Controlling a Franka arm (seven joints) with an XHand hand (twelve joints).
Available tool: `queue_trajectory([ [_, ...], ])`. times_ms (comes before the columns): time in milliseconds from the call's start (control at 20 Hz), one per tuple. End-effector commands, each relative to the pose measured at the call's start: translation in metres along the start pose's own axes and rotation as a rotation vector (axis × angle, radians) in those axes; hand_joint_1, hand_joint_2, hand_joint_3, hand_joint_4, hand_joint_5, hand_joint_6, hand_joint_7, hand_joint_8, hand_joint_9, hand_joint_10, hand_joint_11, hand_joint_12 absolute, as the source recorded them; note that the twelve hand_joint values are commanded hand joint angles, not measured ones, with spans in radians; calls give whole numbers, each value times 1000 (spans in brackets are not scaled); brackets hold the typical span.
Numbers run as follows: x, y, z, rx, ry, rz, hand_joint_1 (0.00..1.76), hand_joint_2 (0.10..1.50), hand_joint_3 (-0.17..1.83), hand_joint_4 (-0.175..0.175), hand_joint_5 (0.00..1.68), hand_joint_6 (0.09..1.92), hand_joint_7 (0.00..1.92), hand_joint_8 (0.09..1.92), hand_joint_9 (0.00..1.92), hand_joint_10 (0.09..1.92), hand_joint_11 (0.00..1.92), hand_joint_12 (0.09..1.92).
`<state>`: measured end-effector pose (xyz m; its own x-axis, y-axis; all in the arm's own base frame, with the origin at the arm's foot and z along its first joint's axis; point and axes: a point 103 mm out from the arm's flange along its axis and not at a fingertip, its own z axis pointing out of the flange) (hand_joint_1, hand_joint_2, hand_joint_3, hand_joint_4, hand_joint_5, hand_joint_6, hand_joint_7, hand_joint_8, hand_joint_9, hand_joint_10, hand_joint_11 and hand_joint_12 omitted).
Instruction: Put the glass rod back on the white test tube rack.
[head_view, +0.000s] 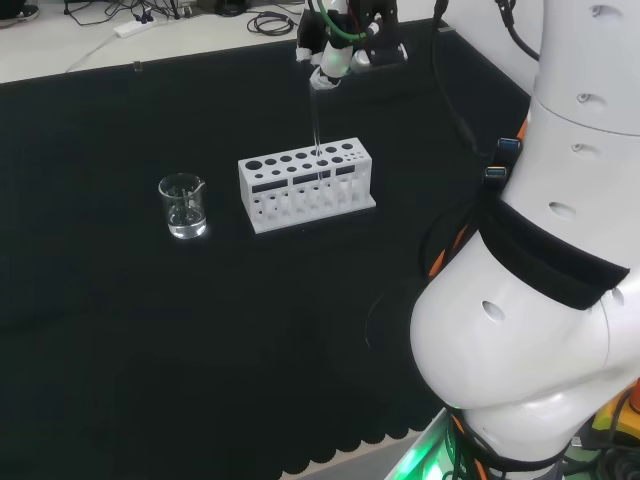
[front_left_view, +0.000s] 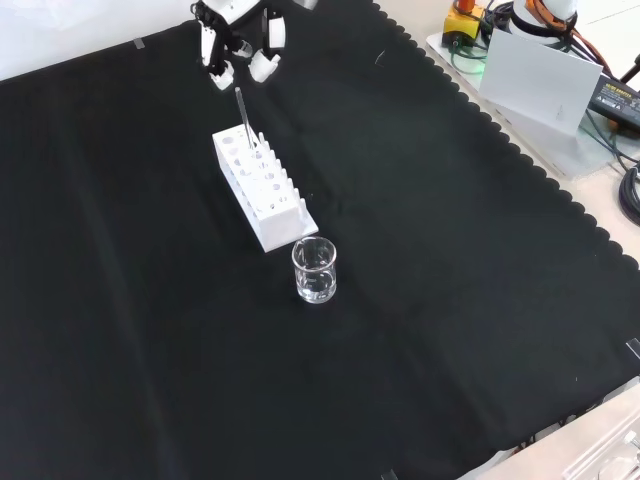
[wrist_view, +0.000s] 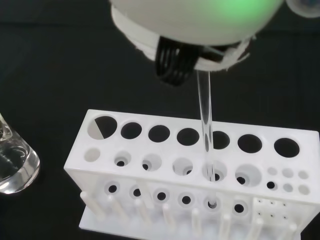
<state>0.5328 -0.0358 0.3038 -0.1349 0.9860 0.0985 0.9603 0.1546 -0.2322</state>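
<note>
The white test tube rack (head_view: 306, 185) (front_left_view: 262, 190) (wrist_view: 195, 170) stands on the black cloth. The glass rod (head_view: 316, 125) (front_left_view: 243, 112) (wrist_view: 207, 130) stands nearly upright in one of its holes, passing down through the rack's levels to the base. The hand (head_view: 331, 62) (front_left_view: 240, 35) hovers right above the rod's upper end. In the front view its white-tipped fingers (front_left_view: 264, 66) hang apart, and the rod's top sits in the gap between them, touching neither. In the wrist view the rod's top runs up under the blurred white palm (wrist_view: 200, 20).
A small clear glass beaker (head_view: 184, 206) (front_left_view: 315, 270) (wrist_view: 12, 162) stands just beyond the rack's end, left of it in the head view. The arm's white links (head_view: 540, 300) rise at the head view's right. Cables and grey boxes lie past the cloth's edge (front_left_view: 540, 70).
</note>
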Motion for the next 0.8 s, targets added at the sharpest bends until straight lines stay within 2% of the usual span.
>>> queue_trajectory([
  [50,-2,-6,-8,-10,-5,6,1325,477,734,-175,782,788,936,765,1710,402,1802,370],
  [550,-4,-31,-36,-59,-14,5,1328,476,731,-175,781,785,928,765,1723,394,1806,372],
  [800,-7,-40,-41,-67,-21,16,1330,475,730,-175,793,786,926,765,1729,388,1808,372],
])
